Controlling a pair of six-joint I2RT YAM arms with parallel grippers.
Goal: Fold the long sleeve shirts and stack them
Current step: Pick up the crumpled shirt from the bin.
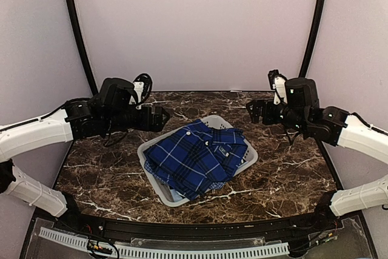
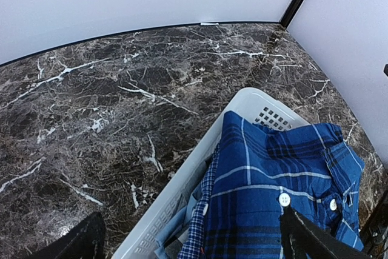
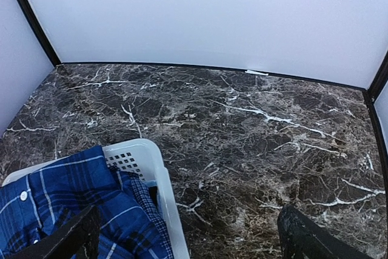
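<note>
A dark royal-blue plaid shirt (image 1: pixel 197 157) lies crumpled on top in a pale lattice basket (image 1: pixel 159 193) at mid table. A lighter fine-checked shirt (image 2: pixel 205 207) lies under it, only an edge showing. My left gripper (image 1: pixel 159 118) hovers above the table just left of the basket, open and empty. My right gripper (image 1: pixel 253 111) hovers just right of the basket's far corner, open and empty. In the left wrist view the plaid shirt (image 2: pixel 273 180) and basket rim (image 2: pixel 182 180) lie between my fingertips (image 2: pixel 309 238). The right wrist view shows the basket corner (image 3: pixel 165 195) and plaid shirt (image 3: pixel 73 192).
The dark marble table (image 1: pixel 285 174) has bare surface left, right and behind the basket. Pale walls with black corner posts (image 1: pixel 76 28) enclose the back and sides. A perforated cable rail (image 1: pixel 182 250) runs along the near edge.
</note>
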